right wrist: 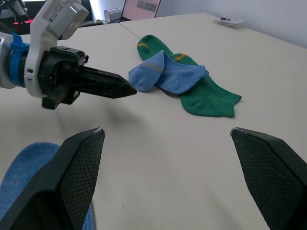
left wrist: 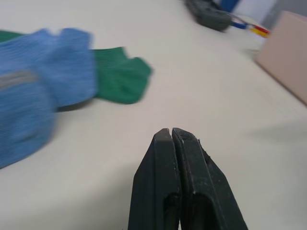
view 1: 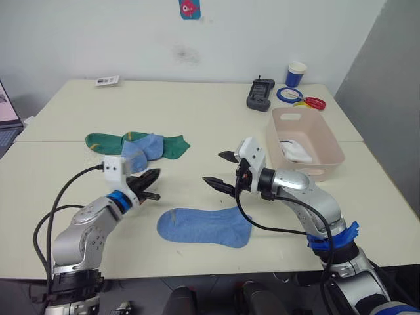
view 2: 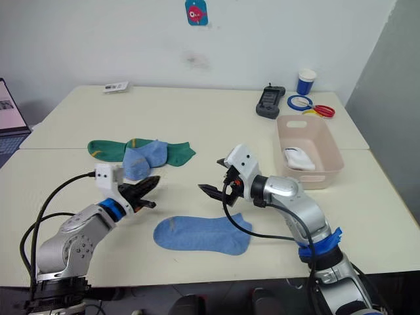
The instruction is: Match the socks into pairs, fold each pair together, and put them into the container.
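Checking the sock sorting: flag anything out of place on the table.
One light blue sock lies crumpled on top of the green socks, apart from its mate, the blue sock lying flat near the table's front. Nothing looks spilled or damaged.

Bright, even indoor light — soft shadows; left wrist view blurred beyond the fingers.

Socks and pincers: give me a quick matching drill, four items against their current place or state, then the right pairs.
Items:
1. flat blue sock
2. white sock
3. left pincer
4. right pincer

States:
A. inside the pink container
B. fingers wide open
C. alone on the table's near side
D. fingers shut, holding nothing

Pairs: 1-C, 2-A, 3-D, 4-B
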Controlling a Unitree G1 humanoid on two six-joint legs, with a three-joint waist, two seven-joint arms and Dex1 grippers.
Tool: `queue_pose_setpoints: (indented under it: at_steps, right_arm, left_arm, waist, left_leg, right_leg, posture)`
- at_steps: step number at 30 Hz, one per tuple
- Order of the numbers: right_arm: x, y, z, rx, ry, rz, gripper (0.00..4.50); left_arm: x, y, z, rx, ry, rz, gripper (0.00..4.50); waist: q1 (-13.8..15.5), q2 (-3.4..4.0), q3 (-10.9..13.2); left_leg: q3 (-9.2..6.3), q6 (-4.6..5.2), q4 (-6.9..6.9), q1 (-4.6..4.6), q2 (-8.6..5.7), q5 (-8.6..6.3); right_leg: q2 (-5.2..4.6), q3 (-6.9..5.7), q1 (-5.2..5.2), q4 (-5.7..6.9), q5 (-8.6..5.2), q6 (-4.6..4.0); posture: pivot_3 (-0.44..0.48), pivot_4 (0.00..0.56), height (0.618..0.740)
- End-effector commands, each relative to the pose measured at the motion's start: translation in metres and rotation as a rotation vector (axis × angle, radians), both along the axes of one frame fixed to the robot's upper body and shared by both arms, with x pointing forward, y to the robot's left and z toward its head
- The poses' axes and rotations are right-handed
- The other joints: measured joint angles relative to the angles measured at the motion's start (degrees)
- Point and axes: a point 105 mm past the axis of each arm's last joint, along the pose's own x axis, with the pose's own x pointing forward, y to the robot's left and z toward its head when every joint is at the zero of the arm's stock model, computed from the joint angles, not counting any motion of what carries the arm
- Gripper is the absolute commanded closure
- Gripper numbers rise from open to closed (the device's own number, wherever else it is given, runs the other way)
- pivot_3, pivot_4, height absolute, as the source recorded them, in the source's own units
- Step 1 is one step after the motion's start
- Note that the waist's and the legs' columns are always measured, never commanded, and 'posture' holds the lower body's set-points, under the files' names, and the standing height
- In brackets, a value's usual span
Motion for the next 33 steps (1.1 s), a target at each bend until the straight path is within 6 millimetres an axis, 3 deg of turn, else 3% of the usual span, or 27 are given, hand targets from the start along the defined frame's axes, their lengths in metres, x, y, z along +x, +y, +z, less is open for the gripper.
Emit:
queue_pose_setpoints:
  at_steps: [1, 8, 14, 22, 29, 33]
  right_arm:
    - [0.000, -0.003, 0.009, 0.016, -0.045, -0.001, 0.00]
    - [0.000, -0.005, 0.007, 0.016, -0.040, -0.014, 0.00]
    - [-0.001, -0.006, 0.007, 0.014, -0.043, -0.015, 0.00]
    - [-0.002, -0.006, 0.009, 0.010, -0.043, -0.009, 0.00]
    - [-0.002, -0.008, 0.009, 0.003, -0.044, -0.020, 0.00]
    - [-0.002, -0.012, 0.008, -0.001, -0.043, -0.036, 0.00]
  left_arm:
    - [-0.008, -0.011, 0.006, 0.044, -0.021, -0.061, 4.46]
    - [0.015, 0.042, 0.005, 0.193, -0.105, 0.163, 4.46]
    - [0.033, 0.083, 0.002, 0.316, -0.144, 0.343, 2.59]
    - [0.064, 0.078, -0.005, 0.328, -0.138, 0.375, 0.02]
    - [0.083, 0.079, -0.011, 0.361, -0.105, 0.430, 0.02]
    - [0.082, 0.078, -0.009, 0.348, -0.123, 0.429, 0.93]
  waist:
    - [-0.11, 0.02, 0.01]
    - [0.02, 0.06, 0.04]
    - [0.24, 0.06, 0.03]
    - [0.28, 0.05, 0.03]
    - [0.15, 0.05, 0.03]
    - [0.17, 0.05, 0.03]
  left_leg:
    - [-0.01, 0.00, 0.00, 0.02, 0.01, 0.00]
    - [-0.04, 0.01, 0.00, 0.03, 0.03, 0.00]
    - [0.02, 0.01, 0.00, -0.03, 0.01, 0.00]
    - [0.01, 0.01, 0.00, -0.04, 0.00, 0.00]
    - [0.03, 0.01, 0.00, -0.05, 0.02, 0.00]
    - [0.02, 0.01, 0.00, -0.05, 0.02, 0.00]
  right_leg:
    - [0.04, 0.02, 0.00, 0.00, 0.00, 0.00]
    - [0.11, -0.03, -0.01, 0.01, 0.00, -0.02]
    - [0.06, 0.00, -0.01, -0.08, -0.01, -0.01]
    - [0.06, -0.05, -0.01, -0.06, 0.00, -0.01]
    - [0.08, -0.04, -0.03, -0.06, 0.00, 0.00]
    - [0.08, -0.05, -0.03, -0.05, 0.00, 0.00]
  posture:
    - [0.000, 0.150, 0.740]
    - [0.000, 0.150, 0.740]
    - [0.000, 0.150, 0.740]
    - [0.000, 0.150, 0.740]
    - [0.000, 0.150, 0.740]
    - [0.000, 0.150, 0.740]
